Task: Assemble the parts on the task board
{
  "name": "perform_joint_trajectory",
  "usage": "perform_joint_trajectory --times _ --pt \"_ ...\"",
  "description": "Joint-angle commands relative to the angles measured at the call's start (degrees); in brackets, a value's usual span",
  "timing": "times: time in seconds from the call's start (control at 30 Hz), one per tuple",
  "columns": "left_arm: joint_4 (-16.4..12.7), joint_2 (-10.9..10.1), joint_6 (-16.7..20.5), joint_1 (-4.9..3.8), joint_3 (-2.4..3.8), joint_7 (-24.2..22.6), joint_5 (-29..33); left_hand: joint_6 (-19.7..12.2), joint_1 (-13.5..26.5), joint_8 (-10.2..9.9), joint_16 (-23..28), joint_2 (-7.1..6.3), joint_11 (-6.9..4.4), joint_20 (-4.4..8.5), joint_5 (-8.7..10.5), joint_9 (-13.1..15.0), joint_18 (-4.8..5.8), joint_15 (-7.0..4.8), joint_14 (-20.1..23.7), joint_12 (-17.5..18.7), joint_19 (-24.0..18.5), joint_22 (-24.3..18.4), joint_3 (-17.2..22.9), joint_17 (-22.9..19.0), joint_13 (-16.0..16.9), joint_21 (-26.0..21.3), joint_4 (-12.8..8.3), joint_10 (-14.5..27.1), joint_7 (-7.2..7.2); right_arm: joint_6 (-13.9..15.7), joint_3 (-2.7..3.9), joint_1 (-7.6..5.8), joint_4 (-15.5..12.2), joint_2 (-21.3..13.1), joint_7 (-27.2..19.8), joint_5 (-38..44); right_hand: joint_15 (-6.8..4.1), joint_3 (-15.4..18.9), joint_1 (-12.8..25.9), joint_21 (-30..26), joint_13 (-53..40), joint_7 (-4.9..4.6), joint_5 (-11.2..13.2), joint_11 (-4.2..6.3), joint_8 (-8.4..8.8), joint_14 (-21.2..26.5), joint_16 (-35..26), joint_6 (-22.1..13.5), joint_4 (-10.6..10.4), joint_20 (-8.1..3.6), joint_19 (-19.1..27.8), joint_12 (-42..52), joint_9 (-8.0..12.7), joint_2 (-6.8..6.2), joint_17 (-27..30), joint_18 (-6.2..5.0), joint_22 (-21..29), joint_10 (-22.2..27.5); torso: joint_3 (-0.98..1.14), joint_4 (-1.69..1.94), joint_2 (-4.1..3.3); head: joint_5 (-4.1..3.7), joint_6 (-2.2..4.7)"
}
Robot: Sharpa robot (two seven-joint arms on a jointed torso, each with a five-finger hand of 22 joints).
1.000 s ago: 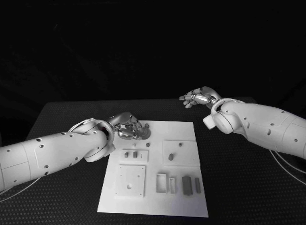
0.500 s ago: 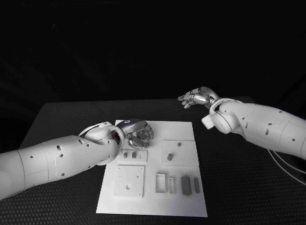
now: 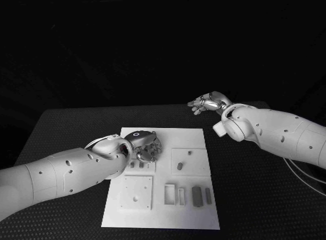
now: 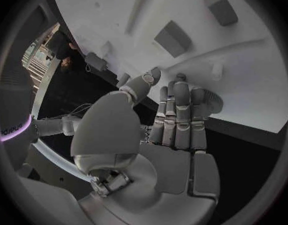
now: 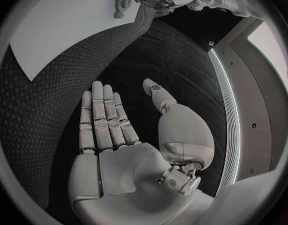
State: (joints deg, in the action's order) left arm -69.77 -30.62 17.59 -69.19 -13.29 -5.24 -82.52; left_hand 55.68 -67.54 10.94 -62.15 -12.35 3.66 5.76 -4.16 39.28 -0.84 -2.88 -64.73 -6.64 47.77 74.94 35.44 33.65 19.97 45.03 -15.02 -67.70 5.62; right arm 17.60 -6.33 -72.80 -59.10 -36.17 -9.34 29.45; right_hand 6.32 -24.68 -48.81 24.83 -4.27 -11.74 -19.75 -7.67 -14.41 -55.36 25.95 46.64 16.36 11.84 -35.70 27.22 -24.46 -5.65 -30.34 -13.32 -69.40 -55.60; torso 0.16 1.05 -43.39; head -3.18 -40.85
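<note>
My head camera looks steeply down on the table (image 3: 271,190), with the task board (image 3: 195,220) central and both arms entering from the sides. My left wrist camera sits close behind the left hand (image 4: 163,135), facing the board's surface (image 4: 256,85) at short range. My right wrist camera sits behind the right hand (image 5: 119,135), facing across the table (image 5: 50,100); it shares a board corner (image 5: 63,30) with the other two views.
</note>
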Motion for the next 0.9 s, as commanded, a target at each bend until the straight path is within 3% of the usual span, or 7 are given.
perform_joint_trajectory --times 0.03,0.23,0.5,0.7,0.9 --pt "-0.1 0.1 1.2 0.00 0.05 -0.7 -0.9 -0.2 0.2 -0.1 -0.4 0.28 0.03 2.58 -0.12 -0.1 -0.69 0.21 -0.1 0.5 0.4 1.1 0.0 0.1 -0.2 0.3 0.5 -0.4 0.40 -0.9 0.02 0.02 -0.2 0.0 -0.4 0.0 0.08 -0.4 0.4 -0.2 0.1 -0.18 -0.2 -0.03 -0.28 0.4 -0.1 -0.3 0.0 0.05 0.2 0.0 0.1 0.31 0.1 0.44 -0.1 -0.2 0.07 0.11 0.08 -0.15 -0.10" --pt "-0.4 0.0 2.4 0.05 0.06 -1.8 1.1 -0.1 0.2 -0.2 -0.6 0.39 0.11 2.53 -0.17 -0.3 -0.80 0.28 -0.1 1.0 0.5 1.1 0.0 0.2 -0.5 0.4 0.8 -0.2 0.33 -0.9 0.02 0.02 -0.2 0.0 -0.4 0.0 0.08 -0.4 0.4 -0.2 0.1 -0.18 -0.2 -0.02 -0.29 0.4 -0.1 -0.3 0.0 0.06 0.2 0.0 0.1 0.32 0.1 0.44 -0.1 -0.2 -0.03 0.16 0.13 -0.26 -0.06" --pt "-0.2 -0.3 4.6 0.06 0.09 -2.4 2.1 0.2 -0.1 0.0 -1.5 0.55 0.09 2.59 -0.33 -0.6 -1.09 0.23 -0.7 1.4 1.1 1.2 0.2 0.6 -0.8 0.7 0.9 -0.5 0.19 -1.0 0.02 0.02 -0.2 0.1 -0.4 0.0 0.08 -0.4 0.5 -0.2 0.1 -0.18 -0.2 -0.02 -0.30 0.4 -0.1 -0.3 0.0 0.06 0.2 0.0 0.1 0.34 0.1 0.43 -0.1 -0.2 0.01 0.14 0.11 -0.21 0.07" --pt "0.3 -0.4 -0.2 0.05 0.11 0.4 -0.1 0.3 -0.3 0.0 -1.8 0.59 0.38 2.42 -0.62 -0.8 -1.22 0.49 -0.8 1.9 1.2 1.2 0.3 0.7 -1.1 0.8 1.0 -0.3 0.35 -1.0 0.02 0.02 -0.2 0.0 -0.3 0.0 0.08 -0.4 0.5 -0.3 0.1 -0.18 -0.2 -0.02 -0.31 0.4 -0.1 -0.3 0.0 0.06 0.2 0.0 0.1 0.35 0.1 0.43 -0.1 -0.2 0.01 0.18 0.10 -0.25 0.06" --pt "0.4 -0.6 -1.5 0.04 0.10 1.8 -0.7 -0.1 0.4 -0.2 -2.2 0.15 0.73 2.08 0.07 -1.1 -1.46 0.82 -0.8 2.4 1.3 1.3 -0.2 0.8 -1.4 1.1 1.4 -0.2 0.67 -1.0 0.02 0.02 -0.1 0.1 -0.3 0.0 0.08 -0.4 0.5 -0.3 0.1 -0.17 -0.2 -0.02 -0.32 0.4 -0.1 -0.3 0.0 0.07 0.2 0.0 0.1 0.34 0.1 0.42 -0.1 -0.2 0.05 0.18 0.12 -0.25 0.02"
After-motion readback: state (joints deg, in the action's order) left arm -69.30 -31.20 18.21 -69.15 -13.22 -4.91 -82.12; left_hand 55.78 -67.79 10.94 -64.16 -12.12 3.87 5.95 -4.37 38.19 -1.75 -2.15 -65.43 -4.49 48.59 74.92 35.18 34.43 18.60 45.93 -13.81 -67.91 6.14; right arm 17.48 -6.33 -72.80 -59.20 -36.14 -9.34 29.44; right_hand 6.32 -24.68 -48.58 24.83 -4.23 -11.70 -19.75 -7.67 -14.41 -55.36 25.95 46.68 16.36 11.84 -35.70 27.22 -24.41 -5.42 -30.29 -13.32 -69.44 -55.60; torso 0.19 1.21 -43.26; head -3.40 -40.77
